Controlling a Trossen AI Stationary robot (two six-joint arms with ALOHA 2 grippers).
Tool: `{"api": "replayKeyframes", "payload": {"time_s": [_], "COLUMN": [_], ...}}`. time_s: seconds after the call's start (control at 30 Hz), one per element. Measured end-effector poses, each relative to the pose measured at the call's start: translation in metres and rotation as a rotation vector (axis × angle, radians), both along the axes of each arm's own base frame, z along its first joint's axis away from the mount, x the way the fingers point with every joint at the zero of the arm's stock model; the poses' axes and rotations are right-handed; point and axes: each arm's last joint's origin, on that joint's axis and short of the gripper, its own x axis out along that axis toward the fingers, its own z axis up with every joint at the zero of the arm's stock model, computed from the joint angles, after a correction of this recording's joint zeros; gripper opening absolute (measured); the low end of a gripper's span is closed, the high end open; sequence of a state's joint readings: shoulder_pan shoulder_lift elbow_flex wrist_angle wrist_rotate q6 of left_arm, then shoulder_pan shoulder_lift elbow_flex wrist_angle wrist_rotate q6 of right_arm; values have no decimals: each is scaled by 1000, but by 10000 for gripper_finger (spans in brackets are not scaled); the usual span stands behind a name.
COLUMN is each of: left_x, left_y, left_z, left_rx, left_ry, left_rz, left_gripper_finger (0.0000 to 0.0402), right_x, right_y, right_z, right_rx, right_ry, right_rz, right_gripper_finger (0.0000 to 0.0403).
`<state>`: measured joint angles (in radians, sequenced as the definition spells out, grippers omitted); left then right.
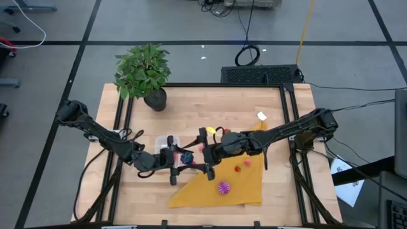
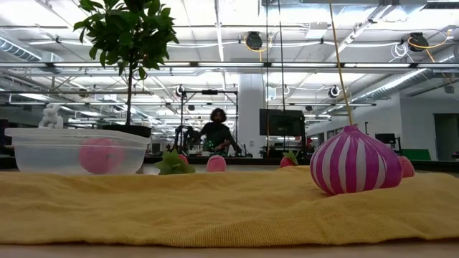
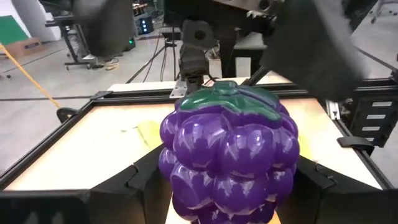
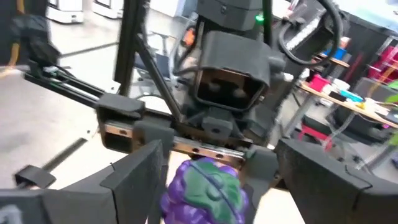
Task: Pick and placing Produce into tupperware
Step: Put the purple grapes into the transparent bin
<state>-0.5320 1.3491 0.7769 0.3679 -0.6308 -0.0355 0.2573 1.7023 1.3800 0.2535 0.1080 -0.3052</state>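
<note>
Two claws meet near the middle of the tabletop: the left claw (image 1: 173,166) is grasping purple grapes (image 3: 227,158), facing the released right claw (image 1: 205,156), just beside the clear box (image 2: 75,152).

A leafy potted plant (image 1: 144,75) stands at the upper left of the wooden table (image 1: 210,108). A mustard-yellow cloth (image 1: 245,186) lies lower right of centre. A person (image 2: 217,132) stands far behind.
</note>
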Motion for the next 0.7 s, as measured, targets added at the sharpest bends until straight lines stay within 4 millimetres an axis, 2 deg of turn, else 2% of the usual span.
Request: {"api": "replayKeyframes", "payload": {"time_s": [0.27,0.43,0.7], "left_x": [-10,-26,-60], "left_y": [-3,-8,-20], "left_z": [1,6,-1], "left_rx": [16,26,11], "left_ry": [21,38,78], "left_rz": [69,104,253], "left_gripper_finger": [225,225,225], "right_x": [-3,-9,-12], "right_y": [-2,-3,0], "right_z": [2,10,9], "right_rx": [-19,-16,-17], "right_ry": [11,9,42], "right_rz": [-28,-41,-44], "right_gripper_finger": [309,309,309]}}
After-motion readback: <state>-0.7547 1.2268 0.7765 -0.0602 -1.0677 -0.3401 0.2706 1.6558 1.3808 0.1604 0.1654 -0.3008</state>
